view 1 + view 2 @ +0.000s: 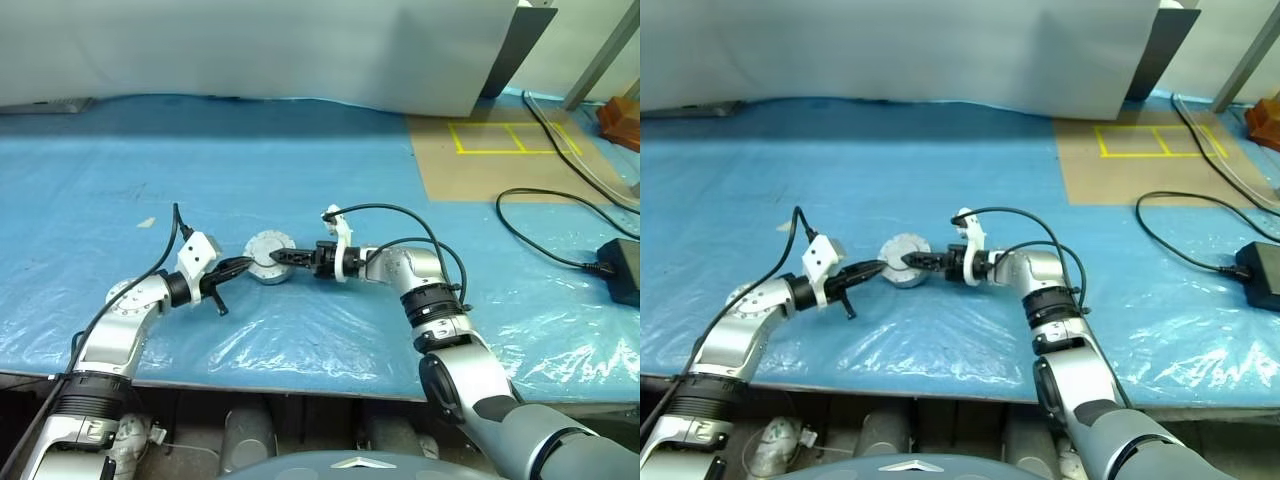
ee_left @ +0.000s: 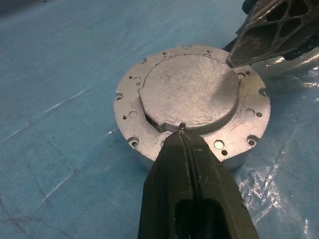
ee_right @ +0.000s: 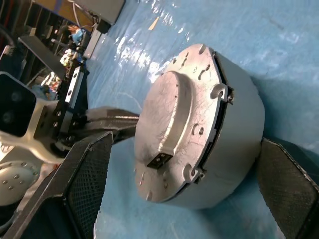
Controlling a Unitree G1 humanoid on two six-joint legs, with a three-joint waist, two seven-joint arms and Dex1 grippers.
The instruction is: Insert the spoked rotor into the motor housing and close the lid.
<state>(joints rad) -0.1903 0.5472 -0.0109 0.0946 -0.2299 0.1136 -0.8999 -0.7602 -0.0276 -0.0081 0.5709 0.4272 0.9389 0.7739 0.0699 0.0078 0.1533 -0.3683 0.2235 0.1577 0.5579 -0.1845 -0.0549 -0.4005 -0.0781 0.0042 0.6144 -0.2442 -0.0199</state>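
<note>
2 grippers [image 1: 272, 257] (opposed) flanking housing [image 1: 268, 258]

- Looks like a robotics lab or workshop: desk [image 1: 300, 150] wrapped in blue plastic sheet.
- Yellow tape marks [image 1: 512, 137] on brown board, black cables [image 1: 560, 215] trailing.

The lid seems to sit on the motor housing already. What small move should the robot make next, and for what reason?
Probably close the right gripper gently on the motor housing. Its fingers stand open on either side of the housing wall, touching nothing. The lid lies on top, and the shut left gripper rests its tip at the lid's edge. Holding the housing would steady it for a final press.
</note>
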